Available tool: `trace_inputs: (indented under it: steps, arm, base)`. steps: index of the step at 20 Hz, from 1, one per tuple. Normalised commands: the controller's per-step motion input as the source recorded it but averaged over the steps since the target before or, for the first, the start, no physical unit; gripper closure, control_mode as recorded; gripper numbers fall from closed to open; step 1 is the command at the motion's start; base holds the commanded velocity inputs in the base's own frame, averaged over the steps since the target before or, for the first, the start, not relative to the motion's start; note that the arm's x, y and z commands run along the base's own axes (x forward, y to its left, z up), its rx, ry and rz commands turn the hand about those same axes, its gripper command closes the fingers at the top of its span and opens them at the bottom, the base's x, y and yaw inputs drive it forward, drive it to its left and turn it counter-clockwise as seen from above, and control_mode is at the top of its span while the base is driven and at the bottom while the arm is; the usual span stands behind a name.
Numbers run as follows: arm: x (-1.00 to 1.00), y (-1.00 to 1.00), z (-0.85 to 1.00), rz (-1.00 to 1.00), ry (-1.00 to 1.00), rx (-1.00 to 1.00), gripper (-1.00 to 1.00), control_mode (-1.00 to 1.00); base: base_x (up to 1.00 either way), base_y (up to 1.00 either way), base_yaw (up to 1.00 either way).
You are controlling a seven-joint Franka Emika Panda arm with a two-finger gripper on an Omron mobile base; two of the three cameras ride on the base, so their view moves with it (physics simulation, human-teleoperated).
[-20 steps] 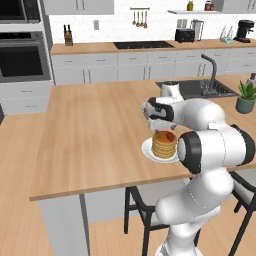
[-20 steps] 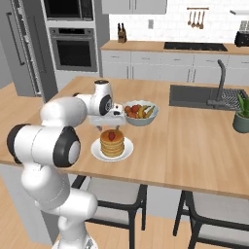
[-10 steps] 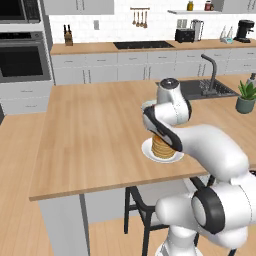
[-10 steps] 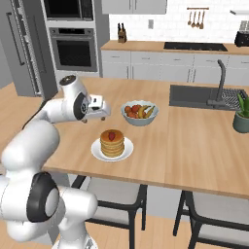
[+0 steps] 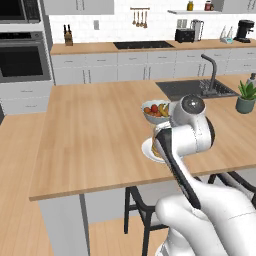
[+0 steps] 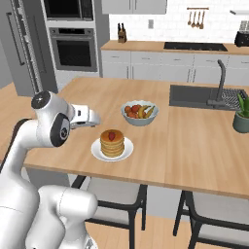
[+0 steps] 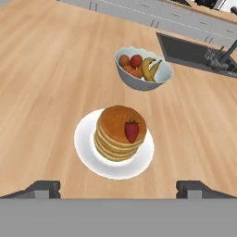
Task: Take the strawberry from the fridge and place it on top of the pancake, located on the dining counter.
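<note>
- The gripper (image 7: 118, 187) hangs over the dining counter (image 7: 41, 83) with its two dark fingertips (image 7: 42, 187) spread wide apart and nothing between them.
- Ahead of the fingertips in the hand view, the strawberry (image 7: 132, 130) lies on top of the pancake (image 7: 121, 133), toward one side of the top disc.
- The pancake stack sits on a white plate (image 7: 88, 150); the right base view shows the strawberry (image 6: 112, 136) crowning the stack (image 6: 112, 144) near the counter's front edge (image 6: 146, 181).
- Just beyond the plate stands a grey bowl (image 7: 141, 81) of mixed fruit, apart from the plate.
- In the right base view the hand (image 6: 82, 117) is held beside the plate, clear of it, above the wooden surface.
- In the left base view the arm (image 5: 185, 132) stands in front of the plate (image 5: 148, 150), covering most of it, with the bowl (image 5: 155, 111) just behind.
- A sink (image 6: 206, 96) with a dark tap is set toward the counter's far right corner, a potted plant (image 6: 241, 115) beside it.
</note>
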Motion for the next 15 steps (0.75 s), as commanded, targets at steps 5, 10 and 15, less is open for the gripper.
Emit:
trace_inputs:
  steps: [5,10,15]
  arm:
    - [-0.54,0.25,0.96,0.0,0.2,-0.03,-1.0,-1.0]
    - [-0.26,0.52,0.38,0.0,0.35,-0.13,-1.0,-1.0]
    - [-0.56,0.48,-0.07,0.0,0.29,-0.16,-1.0,-1.0]
  base:
    - [0.0,0.0,0.0]
    - [0.0,0.0,0.0]
    - [0.0,0.0,0.0]
